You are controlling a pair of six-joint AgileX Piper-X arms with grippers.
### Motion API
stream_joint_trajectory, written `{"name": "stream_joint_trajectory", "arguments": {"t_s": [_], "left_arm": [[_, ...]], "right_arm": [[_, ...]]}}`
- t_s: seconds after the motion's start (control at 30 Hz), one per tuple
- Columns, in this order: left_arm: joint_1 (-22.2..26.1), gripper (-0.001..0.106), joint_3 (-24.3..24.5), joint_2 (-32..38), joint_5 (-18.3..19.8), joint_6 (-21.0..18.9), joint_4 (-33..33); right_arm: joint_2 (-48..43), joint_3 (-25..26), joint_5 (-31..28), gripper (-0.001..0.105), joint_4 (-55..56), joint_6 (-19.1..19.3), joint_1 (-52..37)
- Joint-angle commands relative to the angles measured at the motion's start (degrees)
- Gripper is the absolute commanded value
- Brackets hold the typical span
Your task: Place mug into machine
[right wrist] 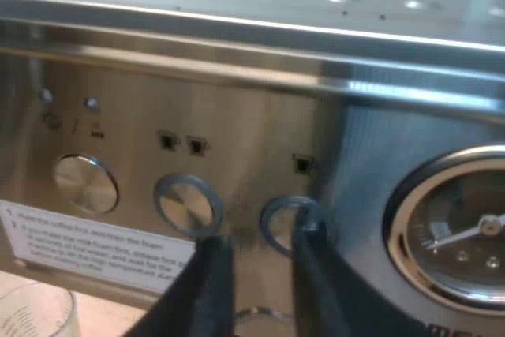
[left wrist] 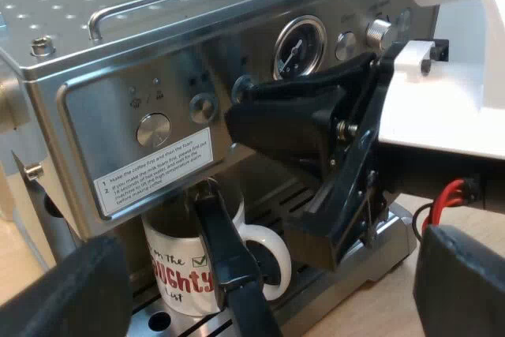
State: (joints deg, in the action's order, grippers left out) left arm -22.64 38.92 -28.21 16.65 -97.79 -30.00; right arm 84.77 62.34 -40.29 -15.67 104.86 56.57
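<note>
A white mug (left wrist: 185,274) with red lettering stands on the espresso machine's drip tray (left wrist: 347,282), under the brew head. The dark handle of the metal holder (left wrist: 229,270) sticks out in front of the mug. My left gripper (left wrist: 272,286) is open, its fingers (left wrist: 71,293) wide apart and well short of the mug, with nothing between them. My right gripper (right wrist: 259,234) is at the machine's button panel, with a narrow gap between its black fingers (right wrist: 201,282). One fingertip rests at a round button (right wrist: 278,222). Seen from the left wrist, the right gripper (left wrist: 241,96) touches the panel beside the pressure gauge (left wrist: 300,46).
The steel front panel (right wrist: 237,147) carries several round buttons, a white instruction label (left wrist: 154,173) and the gauge (right wrist: 465,234). A measuring glass (right wrist: 35,309) stands below the panel. The right arm (left wrist: 339,163) crosses in front of the machine above the drip tray.
</note>
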Motion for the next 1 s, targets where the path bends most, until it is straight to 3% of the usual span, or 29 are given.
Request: {"name": "stream_joint_trajectory", "arguments": {"t_s": [0.03, 0.37, 0.67, 0.9, 1.0], "left_arm": [[-0.2, 0.079, 0.2, 0.0, 0.3, -0.1, 0.7], [-0.2, 0.079, 0.2, 5.6, 0.3, -0.1, 0.7], [-0.2, 0.079, 2.4, 10.3, 0.4, -2.3, -0.5], [-0.2, 0.079, 6.2, 6.2, 0.4, -4.0, -0.5], [-0.2, 0.079, 6.5, 4.1, 0.4, -4.0, -0.5]], "right_arm": [[-2.0, 0.3, -0.5, 0.064, -0.3, 0.3, -0.7], [-11.4, 0.2, 0.6, 0.065, 21.0, 0.3, 3.3], [-21.7, 0.2, 1.9, 0.064, 31.4, -0.8, 6.9], [-27.6, 0.2, 4.3, 0.064, 37.3, -2.4, 1.4], [-31.0, 0.2, 11.8, 0.064, 41.4, -3.7, -6.0]]}}
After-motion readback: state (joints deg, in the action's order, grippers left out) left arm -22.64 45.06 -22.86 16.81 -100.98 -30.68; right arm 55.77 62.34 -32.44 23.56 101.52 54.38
